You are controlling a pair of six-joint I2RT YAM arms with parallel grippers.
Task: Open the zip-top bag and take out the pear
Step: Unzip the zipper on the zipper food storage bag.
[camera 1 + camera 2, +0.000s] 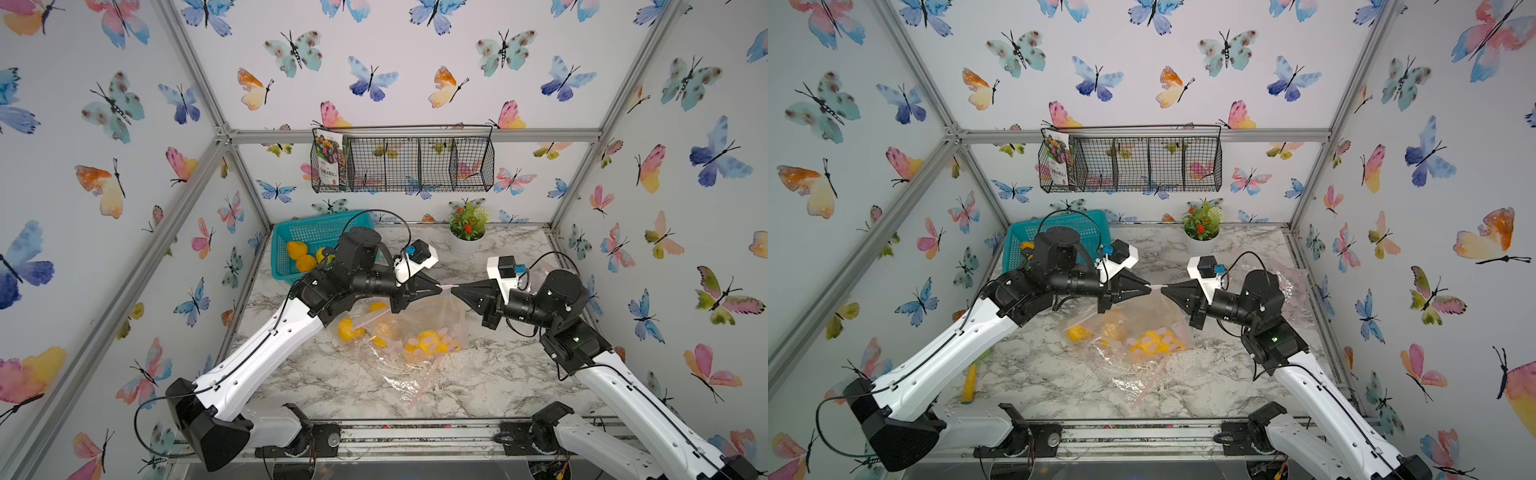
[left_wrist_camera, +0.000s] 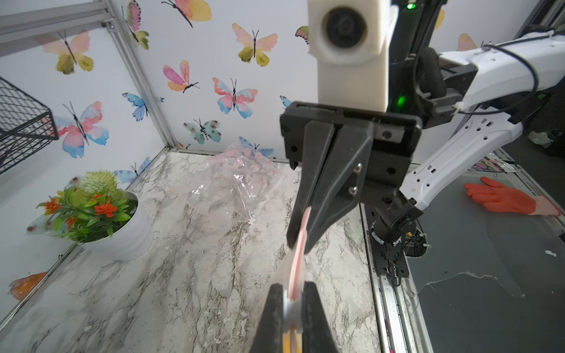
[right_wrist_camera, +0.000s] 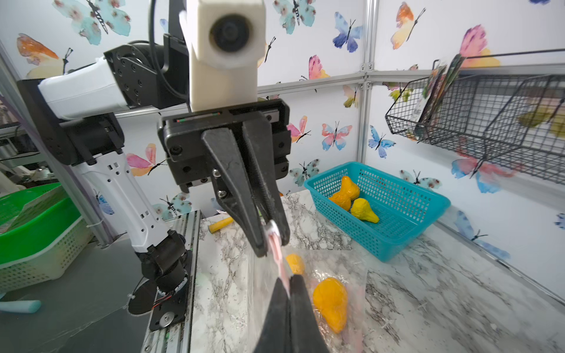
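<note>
Butterfly-papered walls all round, and down over the marble desk (image 1: 498, 374) both arms meet nose to nose at mid-desk. Left end effector (image 1: 438, 288) is clenched on the pink zip strip (image 1: 446, 286) of the zip-top bag (image 1: 440, 316). Right end effector (image 1: 454, 288) is clamped on that same strip from the opposite side, tips almost touching in both top views. The right wrist view shows it clearly: the strip runs straight from one pinch to the other, raised off the desk, with the clear bag hanging below it.

And the pear (image 3: 331, 302): yellow, lying low under the plastic, down at desk level beneath the two tips. It looks to be inside the held bag, though with more crumpled clear plastic lying about I can't be sure which layer it sits in.

Back left corner, a teal basket (image 1: 307, 230) with more yellow fruit (image 3: 363, 211). A potted plant (image 1: 467, 226) stands by the rear wall, with a wire basket (image 1: 415, 166) hung above.
</note>
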